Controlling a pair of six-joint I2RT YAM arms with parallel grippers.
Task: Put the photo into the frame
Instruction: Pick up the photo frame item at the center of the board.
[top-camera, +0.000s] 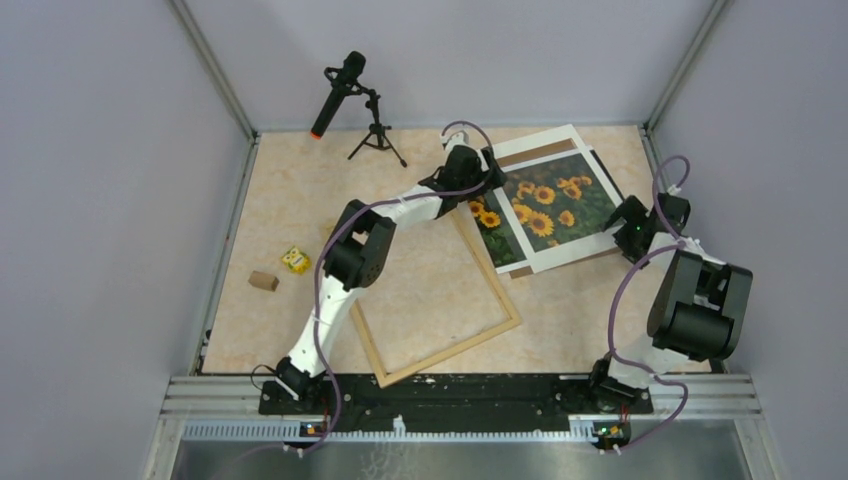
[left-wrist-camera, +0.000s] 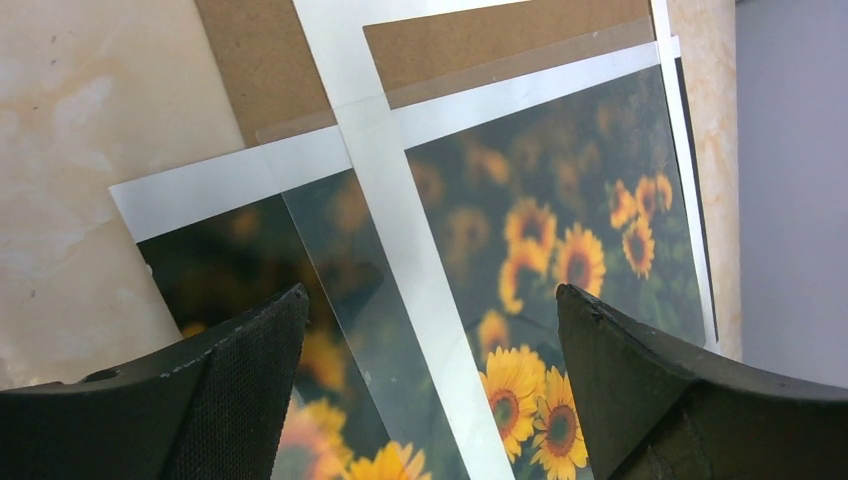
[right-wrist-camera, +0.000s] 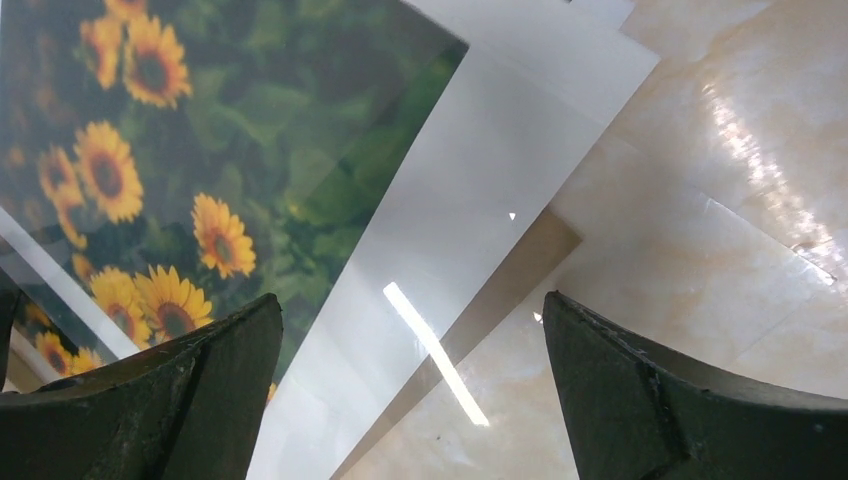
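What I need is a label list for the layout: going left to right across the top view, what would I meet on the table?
small brown block → small yellow cube → wooden frame → sunflower photo → right gripper

White-shelled left arm (top-camera: 312, 330) and right arm (top-camera: 700, 300), with bulky black joint housings, on a black base rail (top-camera: 450, 395); purple cables (top-camera: 616, 300) loop alongside. The left claw (left-wrist-camera: 430, 300) and right claw (right-wrist-camera: 412, 300) have matte black, grainy fingers (left-wrist-camera: 230, 385).
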